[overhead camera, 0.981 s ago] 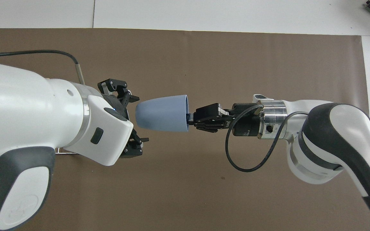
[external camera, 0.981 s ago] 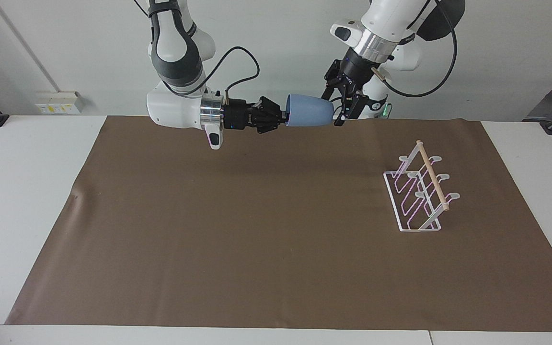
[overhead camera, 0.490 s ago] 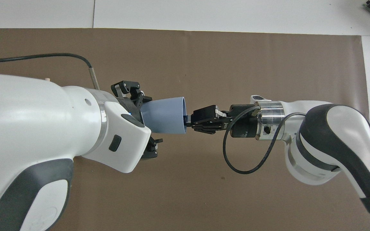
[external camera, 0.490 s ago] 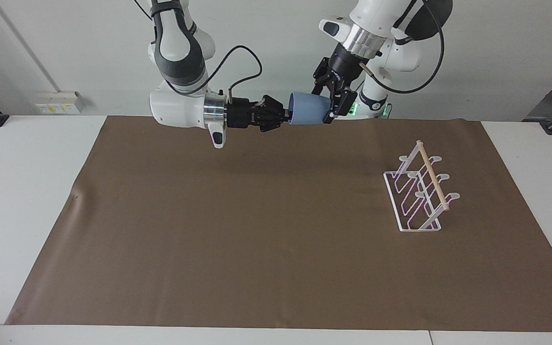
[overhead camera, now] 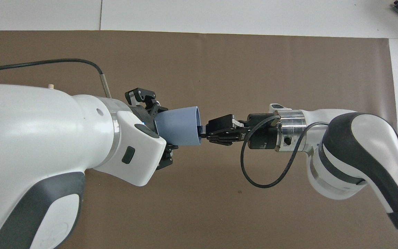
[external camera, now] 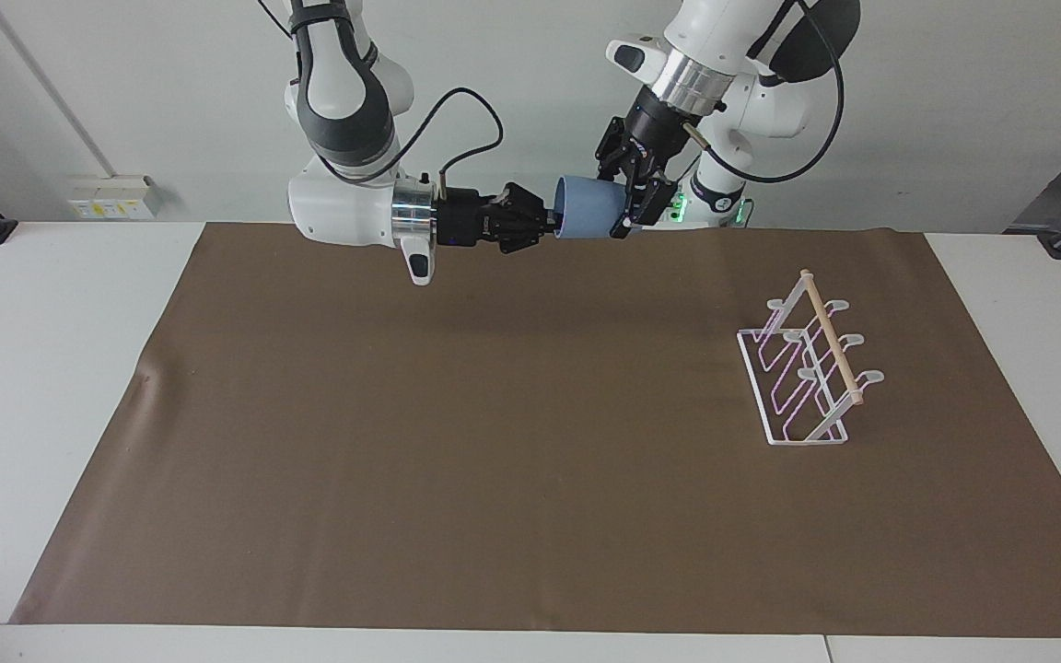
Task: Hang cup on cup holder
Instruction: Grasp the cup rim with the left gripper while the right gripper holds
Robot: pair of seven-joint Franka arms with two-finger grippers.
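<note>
Listing the items as they run across the facing view:

1. Right hand [external camera: 544,221]. You find it level, over the brown mat [external camera: 448,460], its fingertips closed on the rim of the cup, one inside the mouth and one outside.

2. Cup [external camera: 586,208]. Light blue, plain, no handle, tapered to the base. It lies on its side in the air over the mat, mouth toward the right hand and base toward the left hand. Judge it light and fairly stiff, likely plastic. The smooth matte wall offers no lip or ridge to catch on, and the taper will tend to let it slide out of a pinch toward the narrow end. Take hold across the base or lower wall, so the mouth stays free to go over a prong. A rim pinch blocks the mouth.

3. Left hand [external camera: 627,207]. It comes down at a slant from above, and its fingers are only starting to close around the base end of the cup. You have both hands at the cup at once.

4. Cup holder [external camera: 807,368]. White wire rack, wooden dowel [external camera: 830,336] on top, slanted prongs [external camera: 848,341] all bare. It stands on the mat toward the left arm's end of the table [external camera: 33,368], well apart from the cup. Judge it light enough to shift if knocked.
</note>
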